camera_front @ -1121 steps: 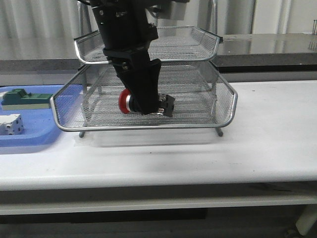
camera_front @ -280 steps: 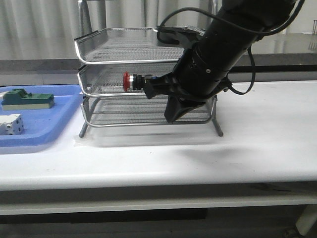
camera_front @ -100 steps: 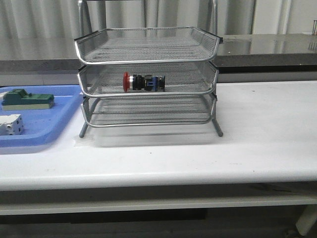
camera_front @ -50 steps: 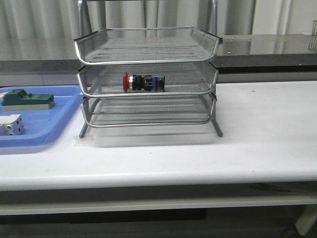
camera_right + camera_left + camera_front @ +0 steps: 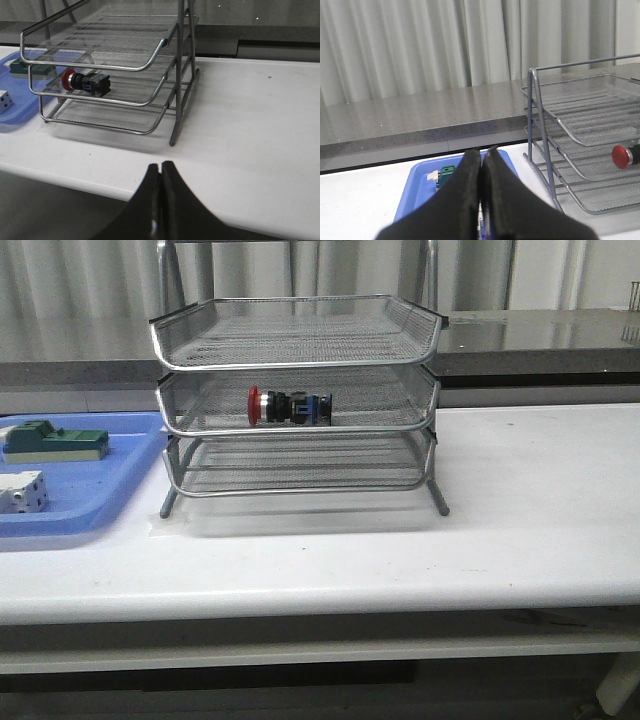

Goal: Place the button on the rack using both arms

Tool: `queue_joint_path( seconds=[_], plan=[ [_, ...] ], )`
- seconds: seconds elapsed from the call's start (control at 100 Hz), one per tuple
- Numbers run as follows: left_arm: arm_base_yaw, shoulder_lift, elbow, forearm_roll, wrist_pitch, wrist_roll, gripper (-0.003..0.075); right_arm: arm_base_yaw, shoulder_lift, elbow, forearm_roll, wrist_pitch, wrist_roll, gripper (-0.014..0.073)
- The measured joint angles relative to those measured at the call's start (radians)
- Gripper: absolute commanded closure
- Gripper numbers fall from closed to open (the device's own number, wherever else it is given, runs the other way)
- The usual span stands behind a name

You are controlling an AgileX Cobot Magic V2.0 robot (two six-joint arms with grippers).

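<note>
There, in the middle tier of the rack (image 5: pixel 300 390), the button (image 5: pixel 290 406) lay on its side on the wire mesh, its red cap pointing toward the desk's left edge and its blue rear block toward the right, close behind the tier's front rail and a little left of the tier's centre. Nothing touched it. The top tier above it and the bottom tier below it held nothing that could be seen, and all three tiers sat pushed in, stacked flush within the frame. The rack stood on its legs on the white desk (image 5: pixel 520 520), toward the back and left of the middle, with the desk's right half open beside it. Just beside the rack, at the desk's left edge, sat a blue tray (image 5: pixel 70 510) carrying a green block (image 5: pixel 55 440) toward its back and a white block (image 5: pixel 22 490) nearer its front. Neither arm appeared in the front view. In the left wrist view the left gripper (image 5: pixel 481 165) hung well apart from the rack, over the blue tray's side of the desk, its two dark fingers pressed together with nothing between them. In the right wrist view the right gripper (image 5: pixel 160 175) sat off the desk's front edge, well away from the rack, its fingers likewise pressed together and holding nothing.
</note>
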Motion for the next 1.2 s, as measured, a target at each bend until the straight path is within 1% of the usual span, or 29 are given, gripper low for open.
queue_joint_path(
  seconds=[0.1,0.36,0.49,0.81,0.99,1.2],
  plan=[
    [0.000,0.000,0.000,0.000,0.000,0.000,0.0741,-0.023,-0.098,0.055,-0.037,-0.004,0.026,0.0650],
    [0.000,0.000,0.000,0.000,0.000,0.000,0.0741,-0.119,-0.316,0.170,-0.076,-0.006,0.045,0.0650],
    [0.000,0.000,0.000,0.000,0.000,0.000,0.0741,-0.142,-0.398,0.209,-0.141,-0.008,0.105,0.0650],
    [0.000,0.000,0.000,0.000,0.000,0.000,0.0741,-0.142,-0.409,0.273,-0.312,-0.026,0.287,0.0650],
    [0.000,0.000,0.000,0.000,0.000,0.000,0.0741,-0.142,-0.409,0.313,-0.332,-0.095,0.309,0.0650],
    [0.000,0.000,0.000,0.000,0.000,0.000,0.0741,-0.142,-0.409,0.317,-0.335,-0.113,0.311,0.0650]
  ],
)
